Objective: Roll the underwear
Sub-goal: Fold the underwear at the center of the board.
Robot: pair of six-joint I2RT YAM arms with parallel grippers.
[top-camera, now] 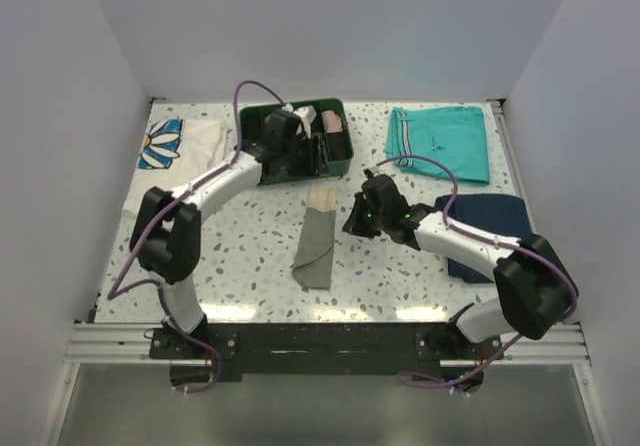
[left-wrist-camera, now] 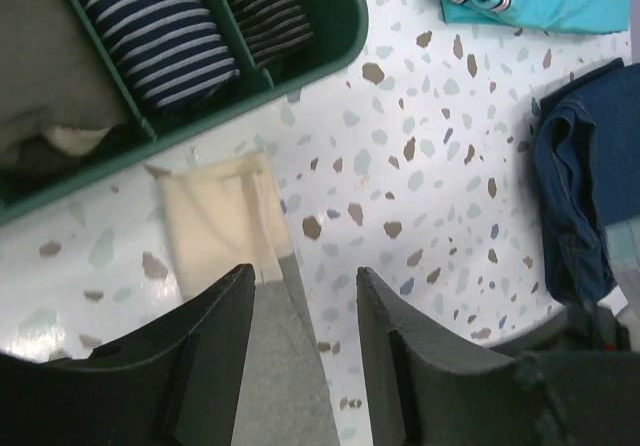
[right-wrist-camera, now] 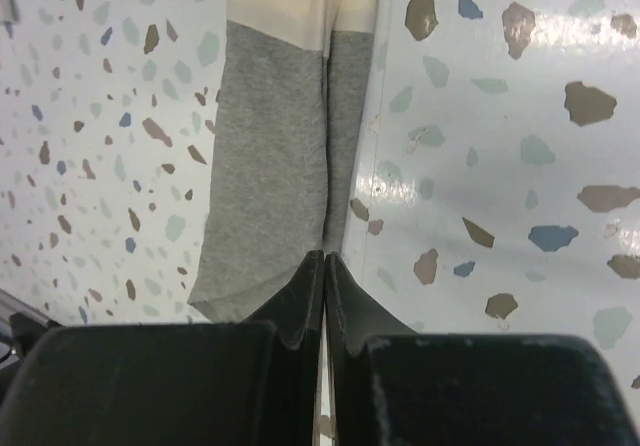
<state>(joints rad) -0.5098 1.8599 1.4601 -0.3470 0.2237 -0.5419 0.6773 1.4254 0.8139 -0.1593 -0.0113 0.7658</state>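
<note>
The underwear point(top-camera: 316, 238) lies flat as a long folded strip in the middle of the table, with a cream band at its far end and grey cloth below. My left gripper point(top-camera: 318, 164) hovers open above the cream end; in the left wrist view its jaws point(left-wrist-camera: 300, 271) stand wide apart over the cloth point(left-wrist-camera: 215, 216). My right gripper point(top-camera: 357, 218) is shut beside the strip's right edge. In the right wrist view its tips point(right-wrist-camera: 325, 256) meet at the grey cloth's point(right-wrist-camera: 270, 156) folded edge, and no cloth shows between them.
A green bin point(top-camera: 346, 152) with rolled garments stands behind the strip; its rim shows in the left wrist view point(left-wrist-camera: 335, 21). Teal shorts point(top-camera: 440, 141) lie at the back right, a navy garment point(top-camera: 490, 221) at the right, and a white daisy shirt point(top-camera: 180, 144) at the back left.
</note>
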